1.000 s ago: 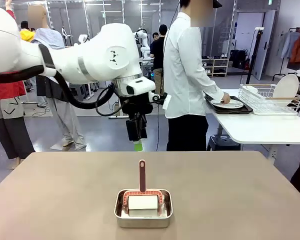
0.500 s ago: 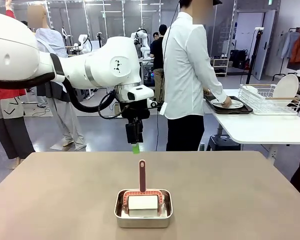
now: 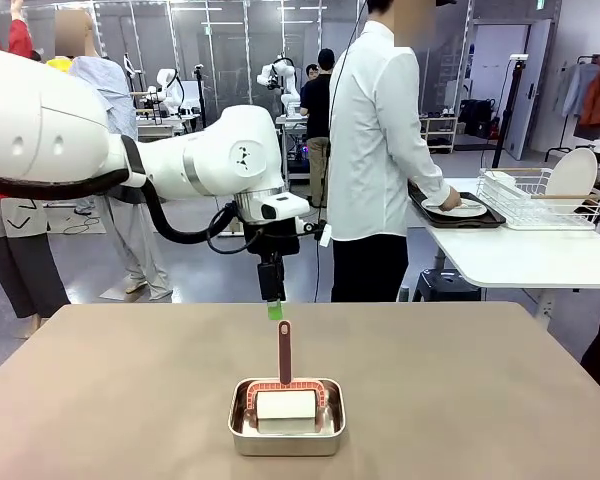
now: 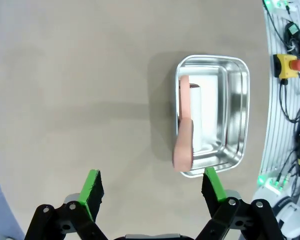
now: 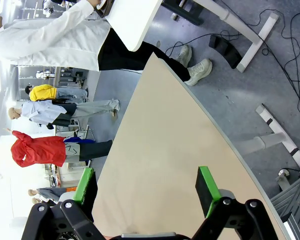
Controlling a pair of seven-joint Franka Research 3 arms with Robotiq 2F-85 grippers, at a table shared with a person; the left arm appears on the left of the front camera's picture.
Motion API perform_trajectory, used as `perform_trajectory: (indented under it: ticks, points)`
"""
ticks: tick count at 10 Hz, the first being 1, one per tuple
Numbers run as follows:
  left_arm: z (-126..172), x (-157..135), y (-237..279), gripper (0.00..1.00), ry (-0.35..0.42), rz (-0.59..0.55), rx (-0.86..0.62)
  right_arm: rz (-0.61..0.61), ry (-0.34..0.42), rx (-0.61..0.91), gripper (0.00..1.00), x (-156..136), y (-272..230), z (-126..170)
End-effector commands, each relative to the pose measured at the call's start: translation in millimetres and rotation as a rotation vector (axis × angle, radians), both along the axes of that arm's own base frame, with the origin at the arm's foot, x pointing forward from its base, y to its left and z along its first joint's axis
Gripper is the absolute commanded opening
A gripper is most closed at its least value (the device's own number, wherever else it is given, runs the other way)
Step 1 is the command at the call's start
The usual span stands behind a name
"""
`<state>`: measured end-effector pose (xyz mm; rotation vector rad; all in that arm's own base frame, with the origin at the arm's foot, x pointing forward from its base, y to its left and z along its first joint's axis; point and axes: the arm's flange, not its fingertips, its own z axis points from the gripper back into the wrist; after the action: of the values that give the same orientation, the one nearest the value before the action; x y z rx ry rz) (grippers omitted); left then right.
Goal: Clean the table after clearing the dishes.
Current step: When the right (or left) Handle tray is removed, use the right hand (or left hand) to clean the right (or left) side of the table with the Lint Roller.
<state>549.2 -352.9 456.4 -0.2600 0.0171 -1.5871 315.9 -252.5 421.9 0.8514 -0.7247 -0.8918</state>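
Note:
The brown table point(image 3: 100, 400) carries a small steel pan point(image 3: 286, 428) holding a white roller point(image 3: 286, 405) with a reddish-brown handle point(image 3: 284, 350) standing upright. My left gripper point(image 3: 273, 308) hangs open, pointing down, just above and behind the handle's tip. In the left wrist view the left gripper point(image 4: 152, 186) is open over the table point(image 4: 65, 75), with the pan point(image 4: 235, 110) and the handle point(image 4: 184, 135) ahead near the right finger. My right gripper point(image 5: 145, 185) is open and empty above the table point(image 5: 155, 150). The dishes, a white plate point(image 3: 460, 209) on a dark tray point(image 3: 420, 210), sit on the white side table.
A person in a white shirt point(image 3: 375, 150) stands beyond the far edge, hands at the tray on the white table point(image 3: 520, 255). A wire dish rack point(image 3: 535, 200) with a plate point(image 3: 572, 172) stands there too. The person point(image 5: 55, 40) and cables on the floor point(image 5: 270, 30) appear in the right wrist view.
My left gripper has come down and toward the roller handle, turning so it now appears edge-on. The pan and roller have not moved. The person keeps working at the tray.

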Motion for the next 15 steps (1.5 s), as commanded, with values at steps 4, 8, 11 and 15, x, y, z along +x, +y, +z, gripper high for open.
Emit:
perform_trajectory:
  ticks: [4, 8, 11, 15]
  points:
    - [-19, 5, -5, 1.0, 0.118, 0.042, -0.007, 0.008, 0.001, -0.003, 1.0, -2, -1, 1]
    - [-37, -6, -15, 1.0, 0.19, 0.059, 0.026, 0.008, 0.001, -0.003, 1.0, -2, -1, 1]
    - [-50, -15, -19, 1.0, 0.228, 0.096, 0.079, 0.008, 0.001, -0.003, 1.0, -2, -1, 1]
    - [-55, -19, -18, 0.19, 0.233, 0.093, 0.102, 0.008, 0.001, -0.003, 1.0, -2, -1, 1]
